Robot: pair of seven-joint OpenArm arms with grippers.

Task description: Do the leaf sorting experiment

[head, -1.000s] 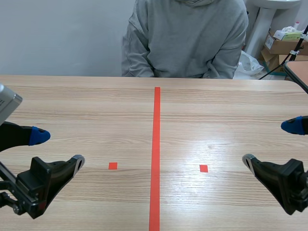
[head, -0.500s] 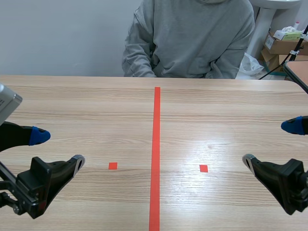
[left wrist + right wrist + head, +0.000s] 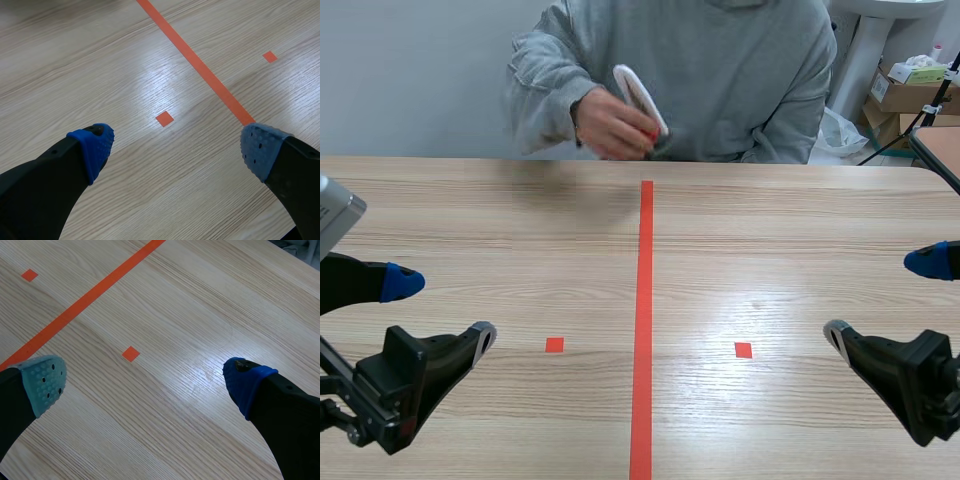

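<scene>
Nearest the robot, the left hand (image 3: 442, 308) hangs low over the wooden surface (image 3: 520, 240) with its two fingers spread wide and nothing between them. In the left wrist view its blue pads (image 3: 95, 145) frame bare wood and one small orange-red square (image 3: 554, 344). The right hand (image 3: 880, 298) mirrors it on the other side, fingers likewise apart and holding nothing, with a second square (image 3: 743, 349) ahead of it.

Between the two squares a long orange-red tape line (image 3: 645, 320) runs straight away from the robot, toward the far edge of the surface.

Beyond that edge sits a person (image 3: 740, 80) in a grey hooded top. The person's hand (image 3: 610, 125) is raised just above the far end of the tape line and grips a white oblong object (image 3: 640, 98) – the one loose thing in view, tilted and held clear of the wood. It is too blurred to tell what it is.

Farthest off, at the right, cardboard boxes (image 3: 905, 95) stand stacked against the wall.
</scene>
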